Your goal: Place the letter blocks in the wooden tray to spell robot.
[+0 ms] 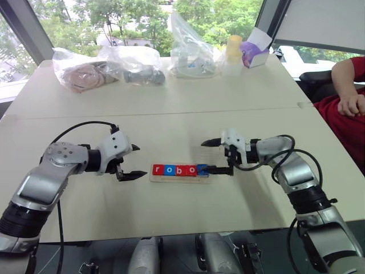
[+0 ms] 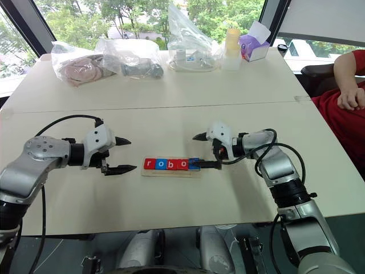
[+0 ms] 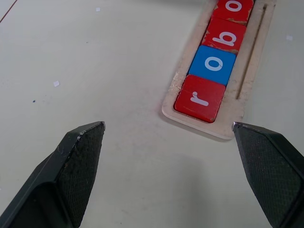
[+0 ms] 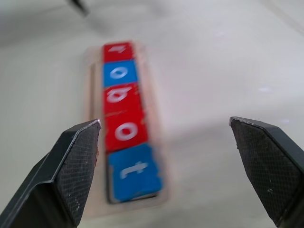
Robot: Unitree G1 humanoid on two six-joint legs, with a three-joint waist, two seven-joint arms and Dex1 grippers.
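Observation:
The wooden tray [image 1: 177,178] lies at the table's middle between my two grippers. Five letter blocks sit in it in a row: red r [image 3: 199,98], blue o [image 3: 213,64], red b [image 4: 121,96], red o [image 4: 126,129] and blue t [image 4: 134,171] at the right end, slightly askew. My right gripper [image 1: 204,156] is open at the tray's right end, holding nothing, its lower finger close by the t block. Just off the tray's left end, my left gripper [image 1: 141,161] is open and holds nothing.
Several clear plastic bags [image 1: 108,65], a cup [image 1: 234,54] and a purple box [image 1: 255,52] stand along the table's far edge. A person in a red sleeve [image 1: 345,97] sits at the right side. A seam [image 1: 171,114] crosses the table behind the tray.

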